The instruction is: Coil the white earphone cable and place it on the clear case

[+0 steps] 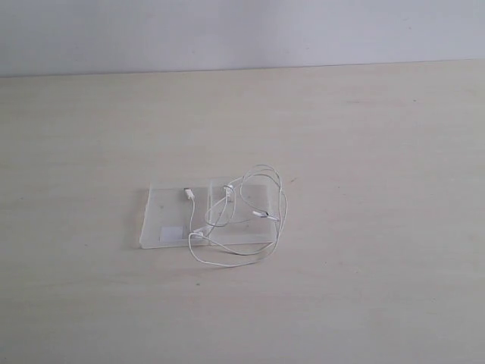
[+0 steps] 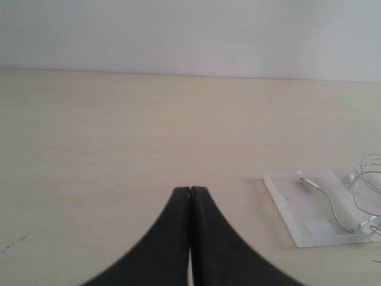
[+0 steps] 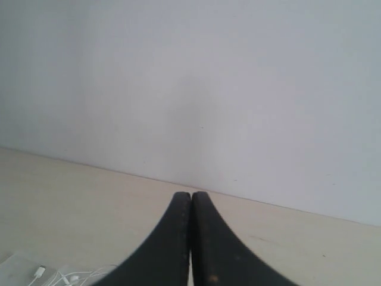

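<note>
White earphone cable [image 1: 263, 215] sprawls over the clear case [image 1: 163, 208]; left fingers [image 2: 172, 238], right fingers [image 3: 172, 238] pressed together, empty.

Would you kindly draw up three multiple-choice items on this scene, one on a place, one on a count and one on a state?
1. On the clear case, where does most of the white earphone cable lie?
A. Wholly on the labelled half
B. Over the unlabelled half, spilling onto the table
C. Nowhere near it

2. How many halves of the case lie open flat?
A. One
B. Two
C. Three

3. How do the jaws of the left gripper stand?
A. Wide open
B. Shut on the cable
C. Shut, holding nothing

Answers:
1. B, since the loops cover the half away from the label and hang over its edge.
2. B, since two square halves sit side by side.
3. C, since the jaws meet with nothing between them.
</note>
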